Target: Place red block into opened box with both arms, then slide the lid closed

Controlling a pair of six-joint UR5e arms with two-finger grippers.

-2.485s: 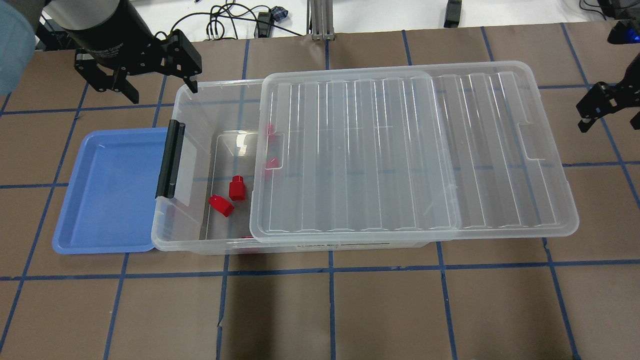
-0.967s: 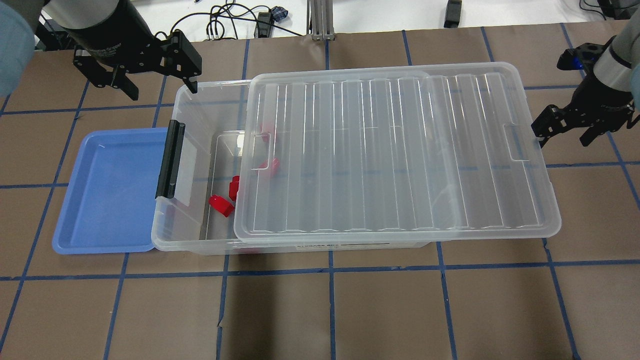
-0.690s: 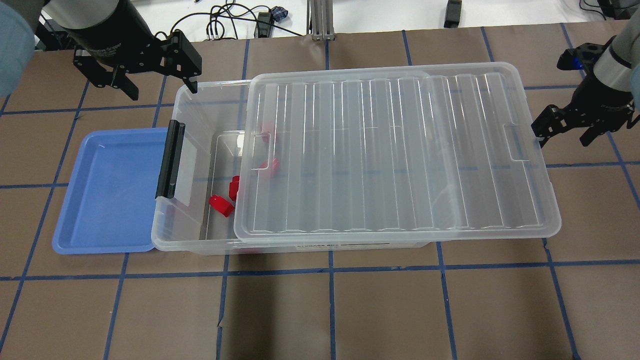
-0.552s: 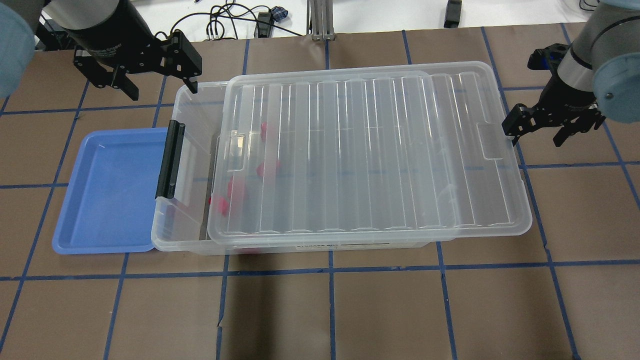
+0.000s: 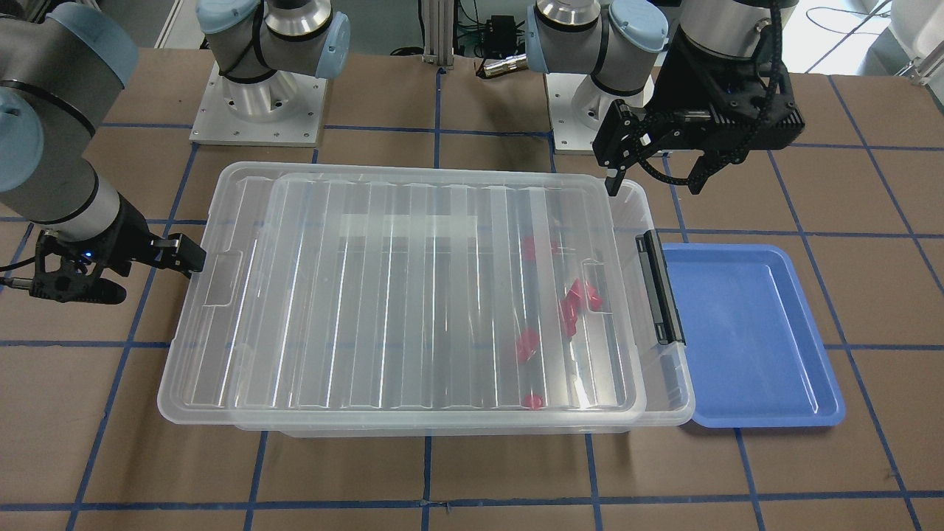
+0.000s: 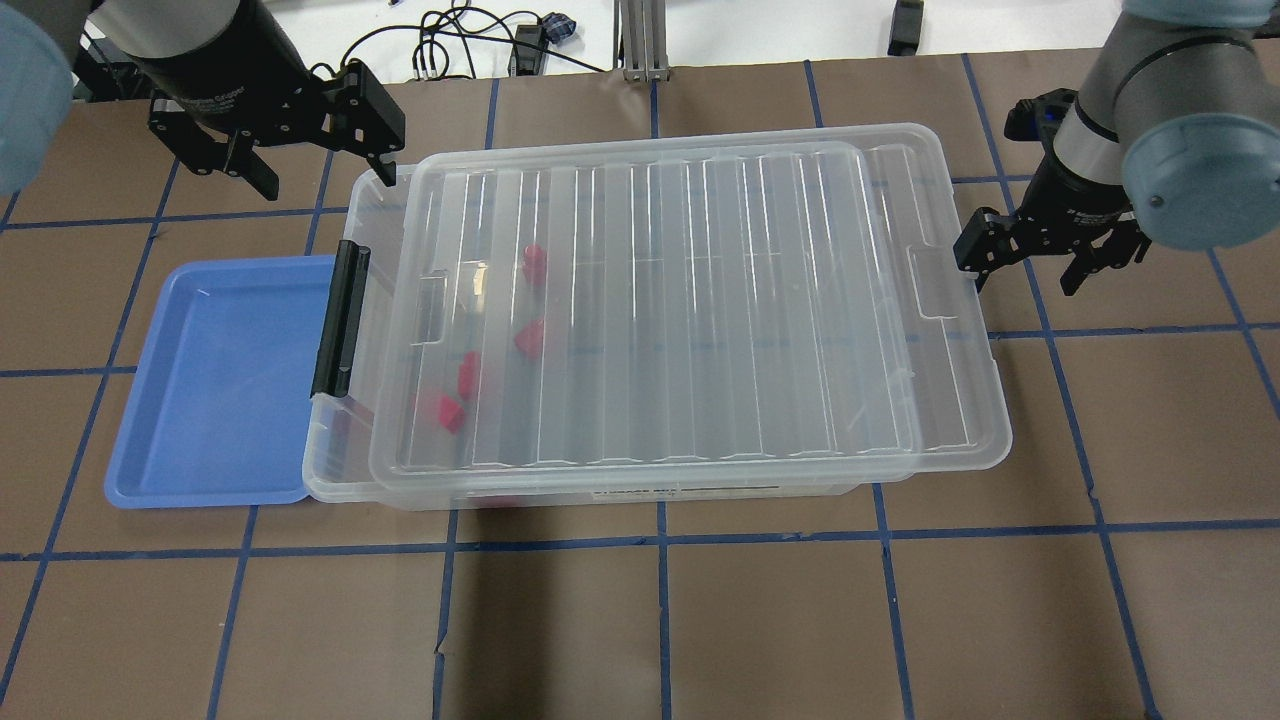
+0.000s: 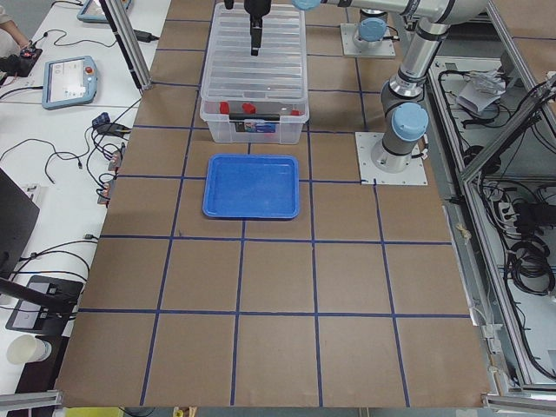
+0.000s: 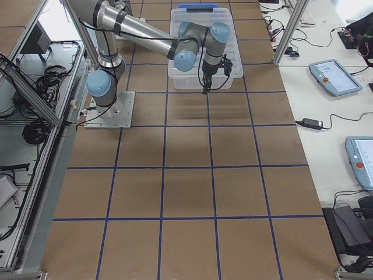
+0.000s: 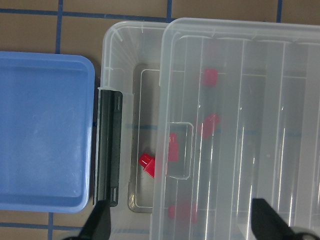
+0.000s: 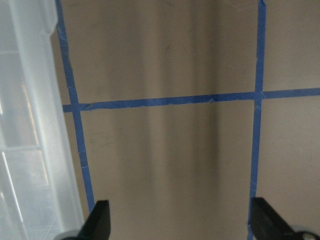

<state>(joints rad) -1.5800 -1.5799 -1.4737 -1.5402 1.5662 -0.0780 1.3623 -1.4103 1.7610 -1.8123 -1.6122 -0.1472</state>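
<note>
The clear box (image 6: 335, 478) stands mid-table, its black latch bar (image 6: 340, 320) on the left end. The ribbed lid (image 6: 690, 310) lies on it, overhanging the right end and leaving a narrow strip uncovered by the latch. Several red blocks lie inside; under the lid show one (image 6: 533, 262) and another (image 6: 529, 338), and in the left wrist view one red block (image 9: 147, 164) sits at the lid's edge. My right gripper (image 6: 1025, 272) is open, with a finger (image 5: 184, 254) against the lid's right short edge. Above the box's far left corner hangs my left gripper (image 6: 325, 178), open and empty.
An empty blue tray (image 6: 215, 385) lies flat against the box's latch end. Brown table paper with blue tape lines surrounds everything. Cables and a metal post (image 6: 640, 40) lie beyond the far edge. Both arm bases (image 5: 258, 96) stand on the robot's side of the box.
The lid has slid left across the box, covering most of the red blocks, and my right gripper has travelled left with it at its right edge. The left gripper has stayed put.
</note>
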